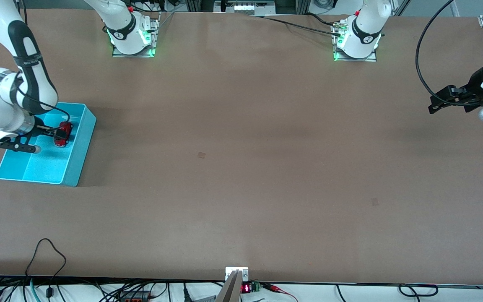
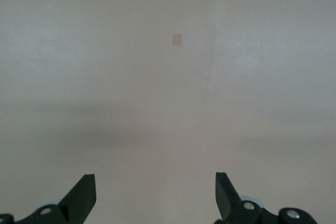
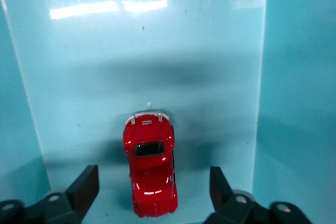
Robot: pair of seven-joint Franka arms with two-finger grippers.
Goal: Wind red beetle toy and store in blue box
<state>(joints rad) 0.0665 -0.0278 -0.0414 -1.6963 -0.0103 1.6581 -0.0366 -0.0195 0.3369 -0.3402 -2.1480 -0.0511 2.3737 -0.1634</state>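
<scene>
The red beetle toy [image 1: 63,134] lies on the floor of the blue box [image 1: 80,151], which stands at the right arm's end of the table. My right gripper [image 1: 52,140] is down inside the box and open. In the right wrist view the toy [image 3: 151,174] sits between the two spread fingers [image 3: 86,182], with a gap on each side, and the box floor [image 3: 157,51] fills the picture. My left gripper [image 1: 434,105] is open and empty, held over bare table at the left arm's end, where that arm waits. The left wrist view shows its fingers spread [image 2: 155,182] over the brown tabletop.
A small darker patch [image 1: 201,154] marks the table's middle, and another patch [image 1: 375,201] lies toward the left arm's end. Cables [image 1: 44,256] hang at the table's front edge. The two arm bases [image 1: 132,40] stand along the farthest edge.
</scene>
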